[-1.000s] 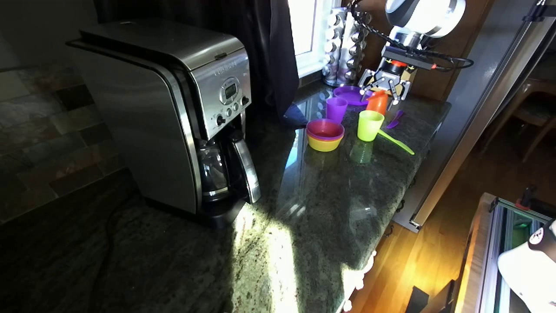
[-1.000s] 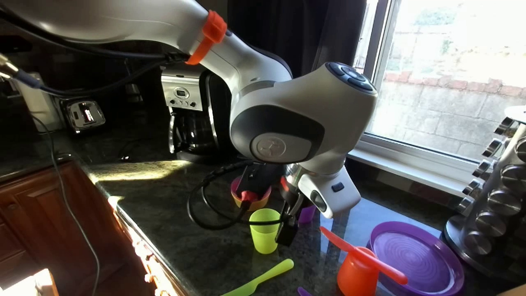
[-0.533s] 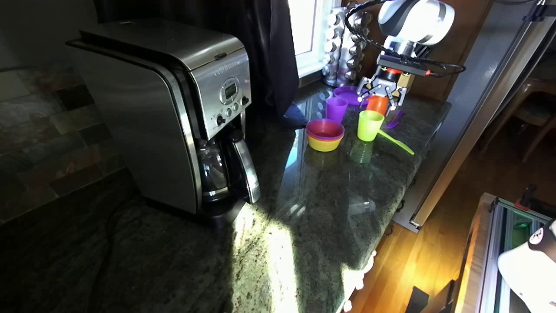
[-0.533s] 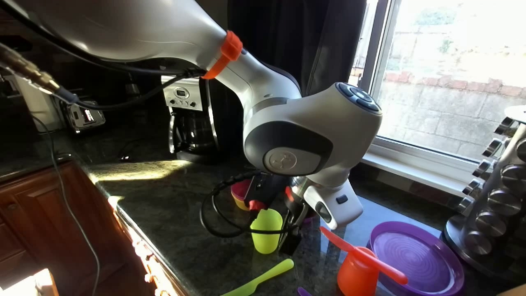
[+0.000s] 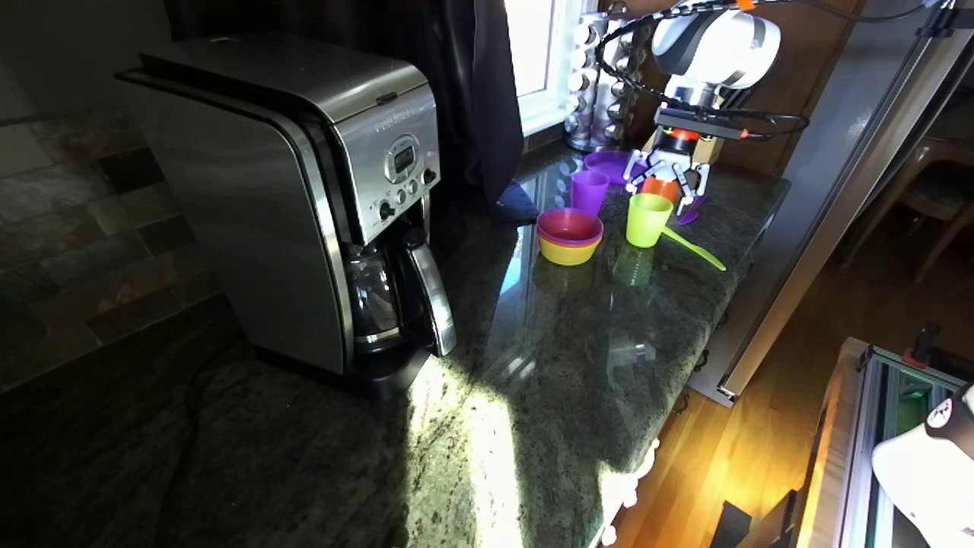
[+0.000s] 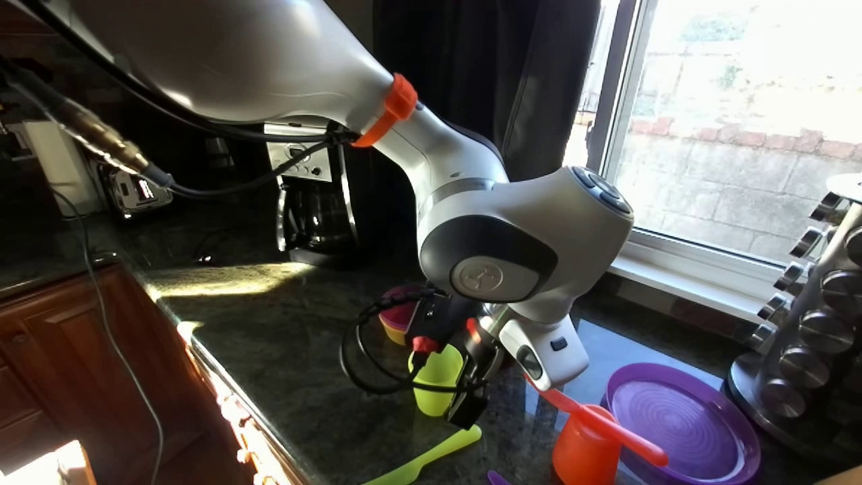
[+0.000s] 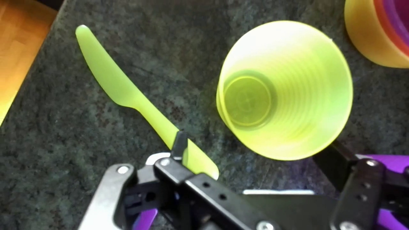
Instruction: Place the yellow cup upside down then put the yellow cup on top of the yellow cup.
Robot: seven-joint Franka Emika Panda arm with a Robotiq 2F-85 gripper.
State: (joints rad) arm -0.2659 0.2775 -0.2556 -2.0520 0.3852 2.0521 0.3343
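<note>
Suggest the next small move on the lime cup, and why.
I'd probably ease the gripper toward the lime cup until the jaws straddle it. They stand open and hold nothing; in the wrist view the cup, mouth up, lies mostly ahead of them, not between them.

Upright yellow-green cup (image 6: 439, 370) on counter (image 6: 289, 357)

In an exterior view I have a cup (image 5: 648, 222) on the counter (image 5: 563, 335), stacked bowls (image 5: 569, 251) to its left, a knife (image 5: 695, 249) right.
</note>
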